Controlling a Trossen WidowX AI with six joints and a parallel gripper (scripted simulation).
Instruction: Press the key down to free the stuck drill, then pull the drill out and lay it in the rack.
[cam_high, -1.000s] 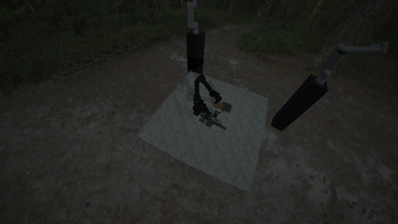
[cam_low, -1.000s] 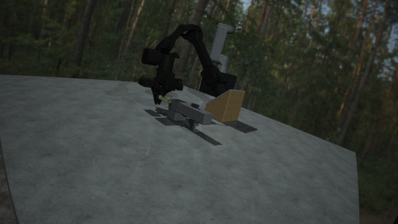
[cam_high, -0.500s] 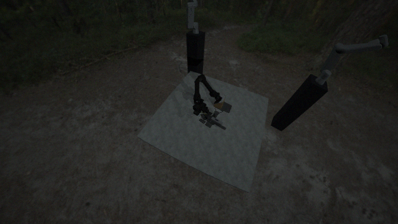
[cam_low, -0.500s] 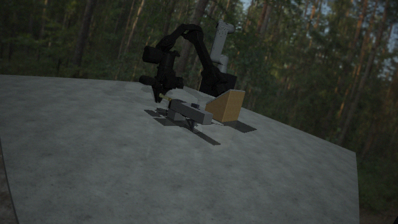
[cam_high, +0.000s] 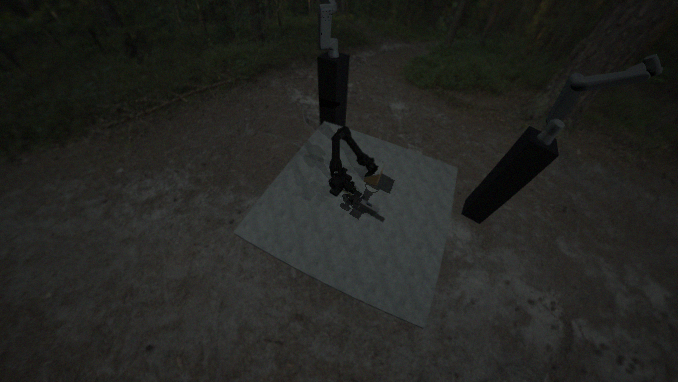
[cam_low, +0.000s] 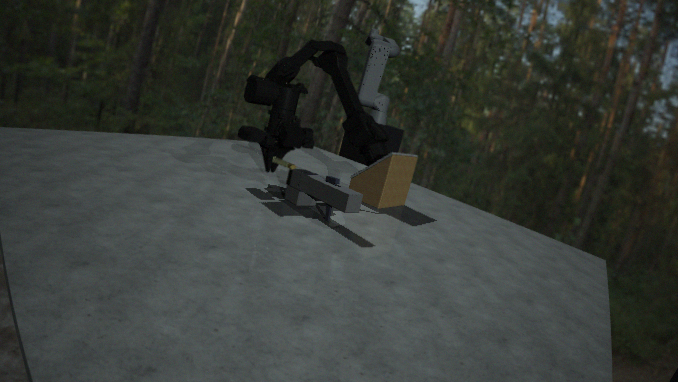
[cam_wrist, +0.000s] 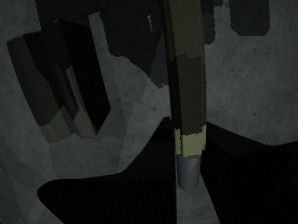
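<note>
The drill (cam_low: 284, 163) (cam_wrist: 187, 95), a slim yellow bar with a short grey tip, is held in my gripper (cam_low: 270, 169) (cam_wrist: 176, 121), which is shut on it near that tip. The other end runs out of the top of the wrist view. In the exterior view the drill slants beside the upper left end of a raised grey beam (cam_low: 325, 193); whether they touch cannot be told. A small dark blue block (cam_low: 332, 180), possibly the key, sits on the beam. The rack cannot be identified for certain.
An orange-brown wedge (cam_high: 373, 178) (cam_low: 400, 181) with a sloped grey top stands behind the beam, near my arm's base. A dark grooved block (cam_wrist: 90, 80) is at the upper left in the wrist view. Two grey arms on black pedestals (cam_high: 333, 85) (cam_high: 510, 175) stand beyond the pale tabletop (cam_high: 390, 265).
</note>
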